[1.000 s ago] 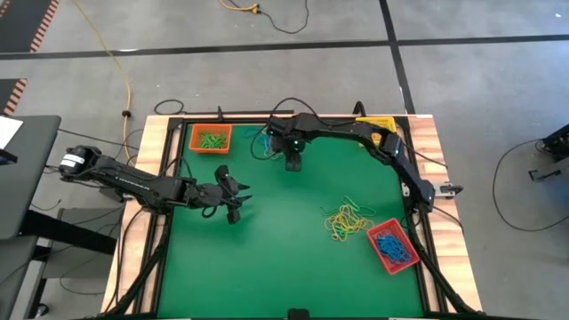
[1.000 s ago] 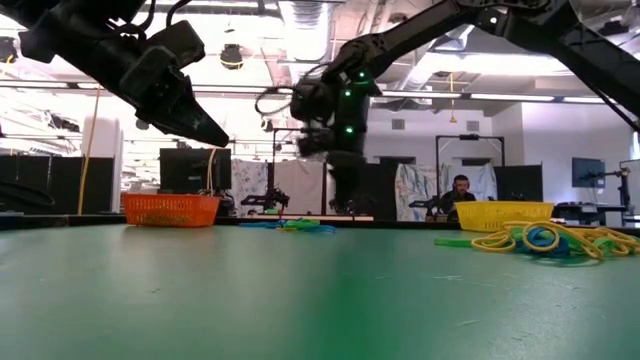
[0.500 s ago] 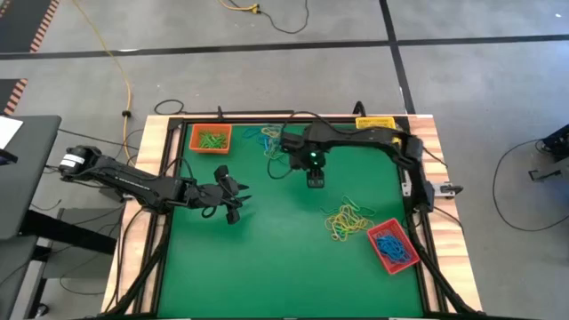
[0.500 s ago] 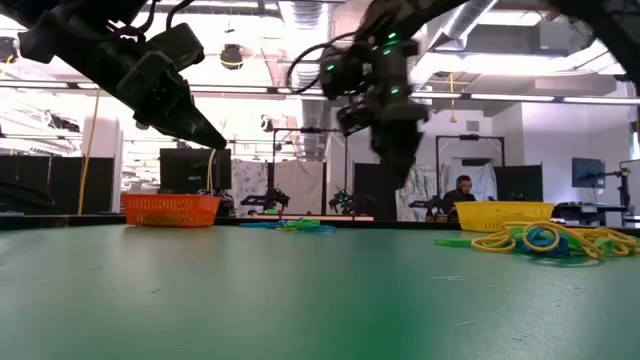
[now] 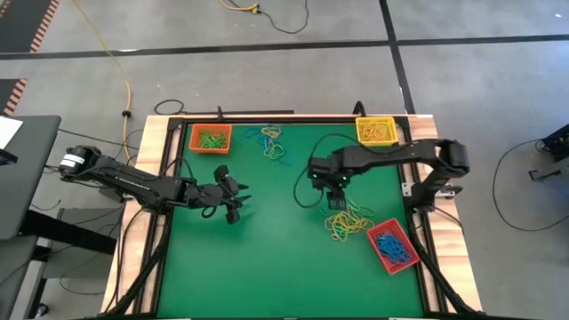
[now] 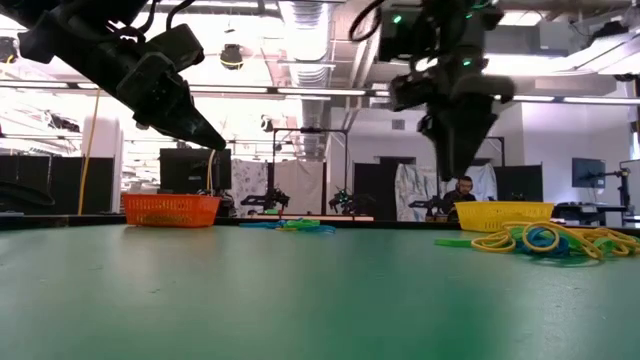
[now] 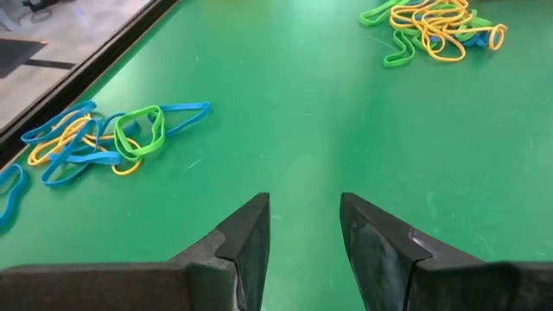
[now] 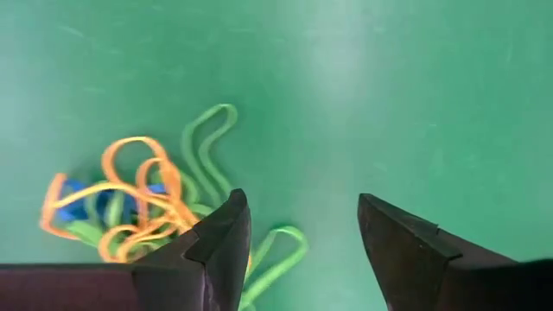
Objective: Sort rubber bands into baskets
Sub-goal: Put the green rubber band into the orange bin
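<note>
Right claw [image 5: 335,201] spread above pile of rubber bands [image 5: 348,221], green mat [image 5: 267,258] bare around

Both arms are built of dark, near-black links with black cables looped loosely alongside them; the left arm [image 5: 133,182] carries a pale, whitish cylindrical section near its base, and the right arm [image 5: 391,156] shows small green indicator lights near its wrist. Each end effector has two dark, matte, wedge-shaped fingers tapering to blunt tips, as seen on the left end effector [image 7: 304,229] and the right end effector [image 8: 302,229]. The finger faces appear flat, with angular edges.
</note>
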